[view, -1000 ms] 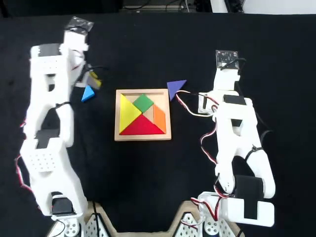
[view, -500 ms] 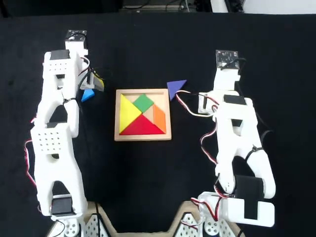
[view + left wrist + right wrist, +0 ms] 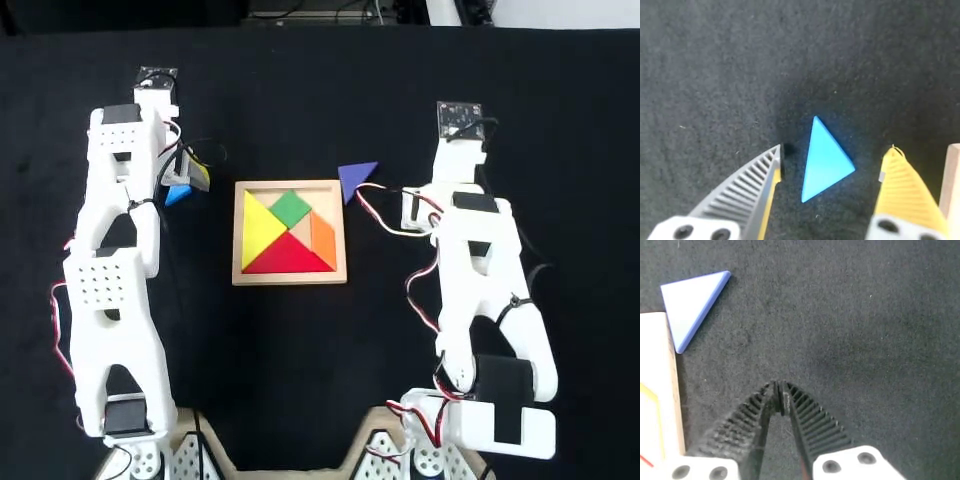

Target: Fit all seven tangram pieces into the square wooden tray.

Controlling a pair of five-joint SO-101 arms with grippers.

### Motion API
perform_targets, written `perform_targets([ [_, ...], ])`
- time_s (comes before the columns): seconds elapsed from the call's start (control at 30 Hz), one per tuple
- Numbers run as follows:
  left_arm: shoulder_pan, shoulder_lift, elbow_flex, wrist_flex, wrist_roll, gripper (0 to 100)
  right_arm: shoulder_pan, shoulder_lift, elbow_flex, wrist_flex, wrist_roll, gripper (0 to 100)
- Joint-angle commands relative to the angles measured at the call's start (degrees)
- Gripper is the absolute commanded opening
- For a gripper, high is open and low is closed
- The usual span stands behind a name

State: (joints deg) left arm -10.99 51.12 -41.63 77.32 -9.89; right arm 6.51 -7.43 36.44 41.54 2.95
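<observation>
**Item 1. Square wooden tray (image 3: 290, 278).** It sits mid-table between the two arms on the black cloth (image 3: 300, 380). You have four coloured pieces seated in it: yellow (image 3: 258, 228), red (image 3: 288, 258), green (image 3: 291, 208) and orange (image 3: 323, 240). Pale patches show among them, and you cannot tell whether each is bare floor or an uncoloured piece.

**Item 2. Right gripper (image 3: 780, 390).** The jaws are closed tip to tip with nothing between them. It hangs over bare cloth off the tray's 3 o'clock side. This arm has not moved in the last second.

**Item 3. Blue triangle (image 3: 176, 194).** It lies flat on the cloth at the tray's 10 o'clock, close to the tray but outside it.

**Item 4. Left gripper (image 3: 835, 150).** It is spread wide and holds nothing. One fingertip stands on each side of the blue triangle (image 3: 824, 160) and neither visibly touches it.
- Change: over the last second this arm came down, which lowered the gripper toward the piece. In the final half second it barely shifted.
- Reading: your approach looks finished, so closing on the triangle is the likely next step.

**Item 5. Purple triangle (image 3: 355, 178).** It lies loose on the cloth just off the tray's 1 o'clock corner and has not moved.

**Status.** At least two pieces are still outside the tray.
</observation>
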Motion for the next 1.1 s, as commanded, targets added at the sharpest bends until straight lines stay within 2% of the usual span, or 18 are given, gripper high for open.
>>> perform_targets([
  [0.0,-0.9,-0.8,-2.7,0.2,-0.7,30,-0.7,-0.3,-0.3,-0.8,0.2,1.1],
  [0.2,-0.9,-0.8,-2.6,0.6,-0.7,17,-0.6,-0.3,-0.3,-0.8,0.2,1.1],
  [0.67,0.1,-0.8,-0.3,0.5,-3.6,17,-0.5,-0.3,-0.3,-0.8,0.2,1.1],
  [0.83,0.4,-1.3,-0.2,0.9,-7.2,17,-0.5,-0.3,-0.3,-0.8,0.2,1.1],
  [1.07,2.8,-1.5,-9.5,11.2,-18.7,17,-0.5,-0.3,-0.3,-0.8,0.2,1.1],
])
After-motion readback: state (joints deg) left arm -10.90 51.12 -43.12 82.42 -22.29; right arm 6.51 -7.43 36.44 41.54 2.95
